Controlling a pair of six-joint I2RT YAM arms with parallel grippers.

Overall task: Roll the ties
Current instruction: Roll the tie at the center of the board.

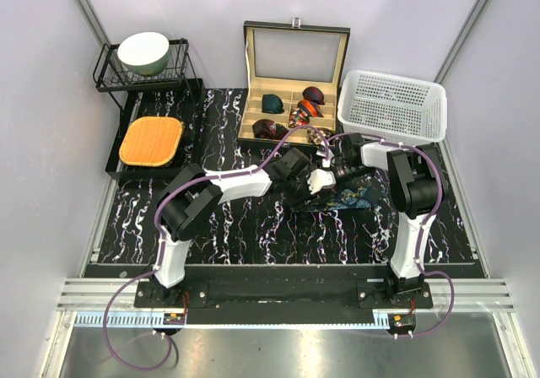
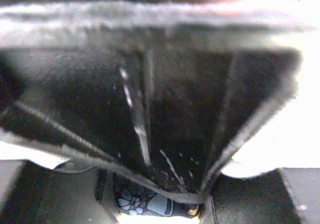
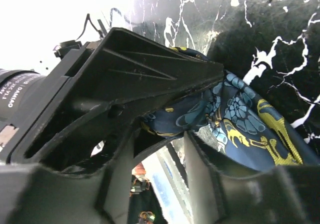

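Observation:
The dark navy tie [image 1: 359, 197] with teal and gold pattern lies on the marbled table, and both arms meet at its left end. My left gripper [image 1: 310, 186] is shut on the tie's bunched end [image 2: 150, 204], which fills only a small part of the gap between its fingers. The right gripper's black body blocks most of the left wrist view. My right gripper [image 3: 165, 139] faces it with its jaws apart and light showing between them. The tie's folded end [image 3: 170, 121] lies across its tips, under the left gripper's ribbed finger [image 3: 125, 79]. The rest of the tie [image 3: 250, 129] trails off to the right.
An open wooden box [image 1: 246, 99] behind the grippers holds coiled ties: green [image 1: 272, 103], maroon [image 1: 264, 128], red-orange [image 1: 312, 98]. A white basket [image 1: 392, 106] stands at the back right. At the back left are a bowl [image 1: 143, 51] on a wire rack and an orange mat [image 1: 151, 140].

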